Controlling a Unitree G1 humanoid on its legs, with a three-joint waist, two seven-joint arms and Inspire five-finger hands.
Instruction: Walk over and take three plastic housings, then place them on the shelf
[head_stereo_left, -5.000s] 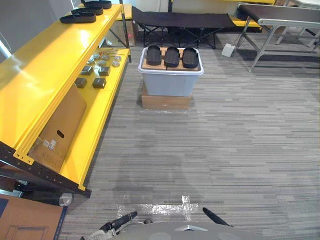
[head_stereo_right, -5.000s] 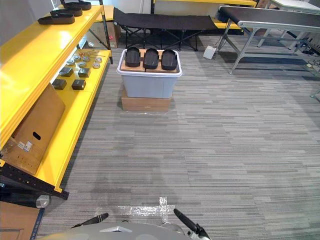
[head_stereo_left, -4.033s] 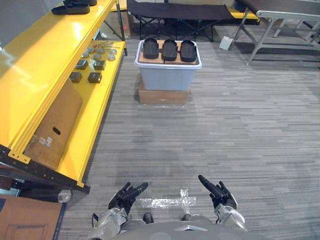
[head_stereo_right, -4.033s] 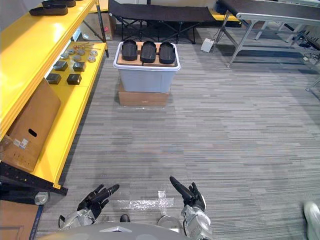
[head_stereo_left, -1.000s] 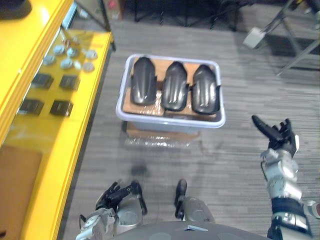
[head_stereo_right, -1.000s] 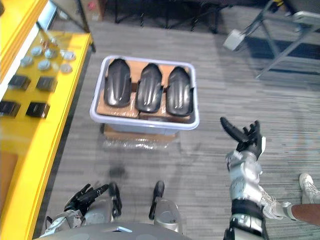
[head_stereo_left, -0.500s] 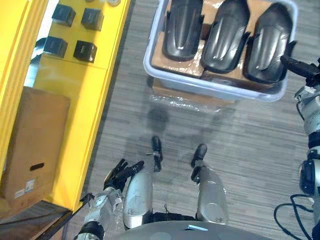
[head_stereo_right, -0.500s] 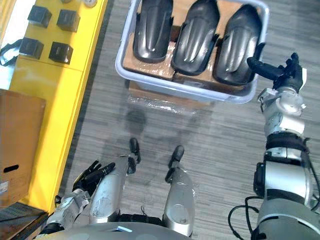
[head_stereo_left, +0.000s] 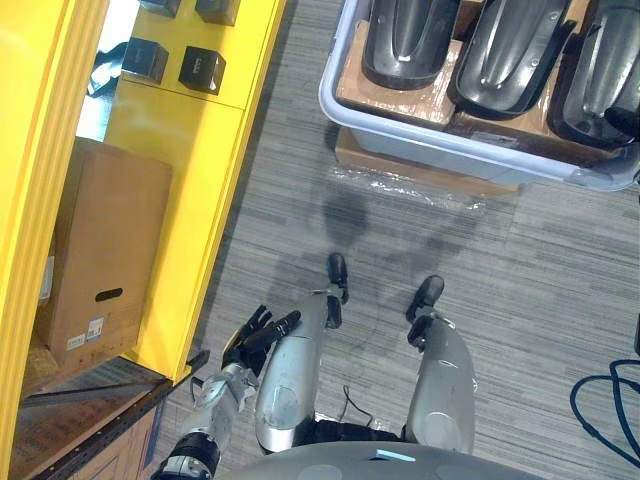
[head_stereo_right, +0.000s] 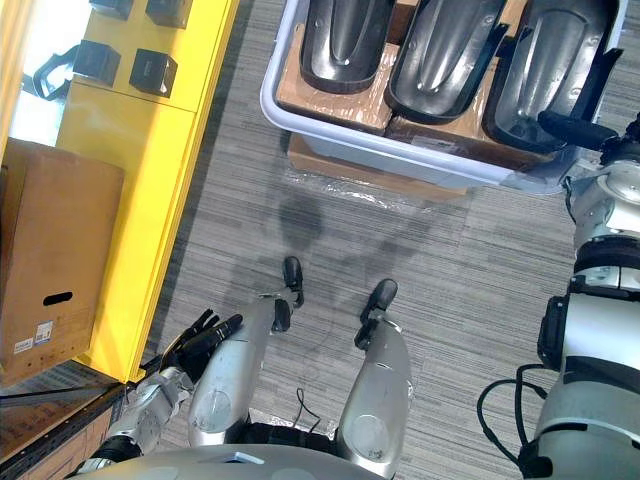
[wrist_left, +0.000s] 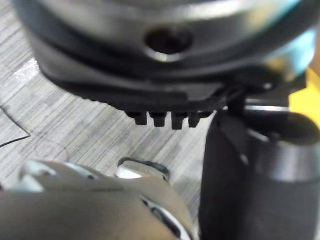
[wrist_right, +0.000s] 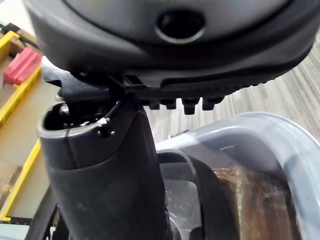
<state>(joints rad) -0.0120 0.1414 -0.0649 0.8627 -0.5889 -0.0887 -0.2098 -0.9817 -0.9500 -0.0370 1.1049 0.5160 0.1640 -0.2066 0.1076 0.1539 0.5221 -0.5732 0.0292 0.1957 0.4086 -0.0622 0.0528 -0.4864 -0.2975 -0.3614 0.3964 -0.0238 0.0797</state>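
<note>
Black glossy housings (head_stereo_right: 440, 55) in grey tub (head_stereo_right: 372, 152)

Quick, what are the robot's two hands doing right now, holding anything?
Left hand: open, holding nothing.
Right hand: open, fingers straight at the edge of the rightmost plastic housing, holding nothing.

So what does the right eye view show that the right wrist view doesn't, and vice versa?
The right eye view adds all three plastic housings side by side on cardboard in the bin, the yellow shelf with black blocks and a brown box, and the left hand, open, low by the shelf. The right wrist view adds a red object beyond the right hand. Both share the bin's rim and the right hand, open beside the rightmost housing.
</note>
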